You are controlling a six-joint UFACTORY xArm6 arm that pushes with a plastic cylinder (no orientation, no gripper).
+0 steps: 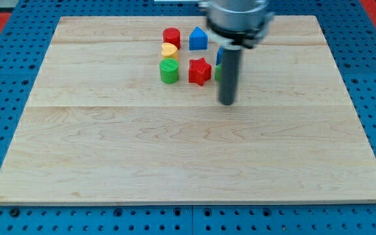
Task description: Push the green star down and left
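The largest item is the blue perforated base (5,98), which surrounds the work area on all sides. On it lies the pale wooden board (188,170), made of wide planks running from the view's left to the view's right.

Next in size is our arm housing (235,16), a grey and dark cylinder entering from the view's top. From it hangs the straight dark rod (228,72). We carry no gripper, so there is nothing to open or close and nothing is held. My tip (227,102) rests on the board below the cluster of blocks.

The blocks sit in the upper middle of the board:

1. The blue house-shaped block (198,38) stands at the cluster's top.
2. The red star block (200,71) lies just to the view's left of the rod.
3. The red cylinder block (171,36) stands left of the blue house-shaped block.
4. The green cylinder block (168,71) stands left of the red star block.
5. The yellow block (169,49), shape unclear, sits between the red and green cylinders.
6. The green star (218,72) shows only as a green sliver at the rod's left edge; its shape cannot be made out. It lies just above and left of my tip.
7. A second blue block (219,55), mostly hidden, shows above that sliver.
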